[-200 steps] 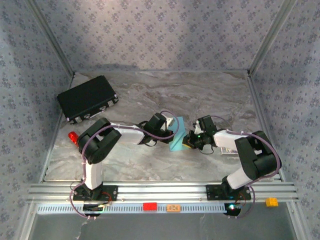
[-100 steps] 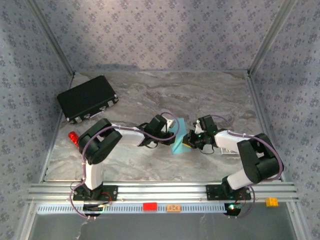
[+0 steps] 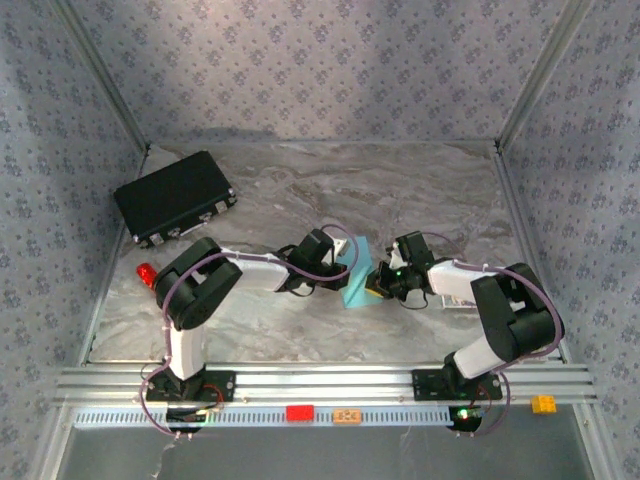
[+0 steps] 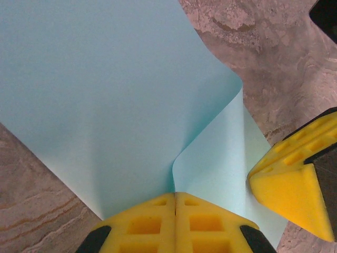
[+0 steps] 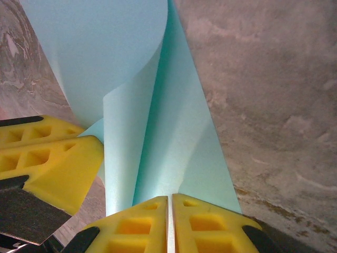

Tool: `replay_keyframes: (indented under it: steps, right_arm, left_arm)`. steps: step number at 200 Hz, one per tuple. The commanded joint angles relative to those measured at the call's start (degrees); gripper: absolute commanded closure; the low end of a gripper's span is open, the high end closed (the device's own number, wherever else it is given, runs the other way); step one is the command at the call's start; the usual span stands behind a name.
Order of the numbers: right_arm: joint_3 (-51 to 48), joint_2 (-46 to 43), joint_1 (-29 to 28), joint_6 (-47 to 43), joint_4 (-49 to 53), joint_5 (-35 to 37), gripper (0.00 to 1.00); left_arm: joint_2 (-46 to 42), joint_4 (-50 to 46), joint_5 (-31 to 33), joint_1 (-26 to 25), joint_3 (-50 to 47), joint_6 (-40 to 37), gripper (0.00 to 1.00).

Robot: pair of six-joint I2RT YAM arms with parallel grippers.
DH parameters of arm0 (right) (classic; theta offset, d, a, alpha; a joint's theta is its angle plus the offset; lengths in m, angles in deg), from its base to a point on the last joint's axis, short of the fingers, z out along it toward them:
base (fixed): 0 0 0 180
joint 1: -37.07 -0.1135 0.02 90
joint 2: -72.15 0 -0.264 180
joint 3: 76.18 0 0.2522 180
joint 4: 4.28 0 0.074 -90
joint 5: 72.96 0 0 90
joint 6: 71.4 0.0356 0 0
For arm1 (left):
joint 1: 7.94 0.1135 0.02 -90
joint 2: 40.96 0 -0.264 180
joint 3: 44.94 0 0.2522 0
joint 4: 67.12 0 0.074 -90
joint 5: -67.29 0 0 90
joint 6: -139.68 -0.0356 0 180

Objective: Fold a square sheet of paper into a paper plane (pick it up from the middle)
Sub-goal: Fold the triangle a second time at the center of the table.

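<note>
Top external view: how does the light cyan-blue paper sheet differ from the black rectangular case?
The light cyan-blue paper sheet is curled and pinched by the left pincer and right pincer; the black rectangular case lies flat, untouched. The sheet looks smaller than the case. The sheet is mid-table, the case far left.

1. The sheet of paper [image 3: 354, 283] sits near the centre of the table [image 3: 420, 190], between the 2 grippers.
2. The left gripper [image 4: 175, 197] meets the sheet from the left and the right gripper [image 5: 169, 200] from the right. Each is clamped on an edge of it.
3. The case [image 3: 175, 198] lies at the far left, well apart from the sheet.
4. The small stick [image 3: 146, 273] lies by the left edge, in front of the case.
</note>
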Motion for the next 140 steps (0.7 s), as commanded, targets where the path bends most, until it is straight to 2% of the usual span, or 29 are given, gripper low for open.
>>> replay_keyframes:
  steps: [1,99,140]
  right_arm:
    - [-0.54,1.19,-0.08,-0.10,0.61,1.45,0.88]
    - [-0.82,1.21,-0.08,0.06,-0.16,1.25,0.88]
    - [-0.76,1.20,-0.07,0.05,-0.07,1.18,0.87]
  left_arm:
    - [-1.74,-1.55,1.31,-0.53,1.09,-1.08,1.00]
    - [-2.01,-0.85,3.82,-0.51,1.23,-2.60,1.00]
    - [-1.32,-1.49,2.95,-0.47,1.97,-2.77,1.00]
